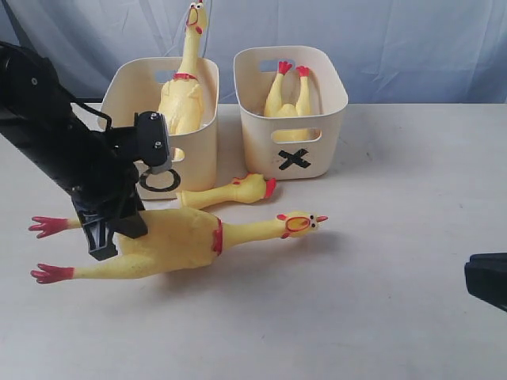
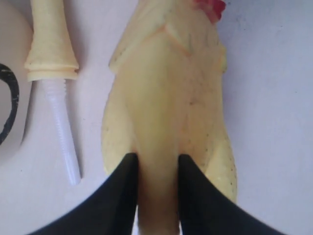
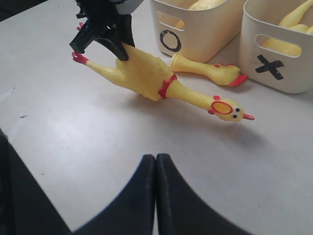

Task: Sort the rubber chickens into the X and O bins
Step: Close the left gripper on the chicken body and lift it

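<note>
Right gripper (image 3: 155, 157): fingers pressed together, nothing between them; above the table (image 3: 274, 161).
Left gripper (image 2: 156, 159): fingers narrow, clamped on the rear body of the long chicken (image 1: 186, 240).
Long chicken: stretched out at table level, head to the right, red feet to the left; resting or lifted, cannot tell.
Head-and-neck piece (image 1: 234, 192): flat on the table just behind the long chicken, white stick (image 2: 63, 132) toward the O bin (image 1: 198, 154).
O bin: black O (image 3: 170, 41) on front wall; upright chicken (image 1: 184, 91) inside, head above the rim.
X bin (image 1: 325, 142): black X (image 1: 294, 158) on front; headless body (image 1: 287, 99) inside, feet up.
</note>
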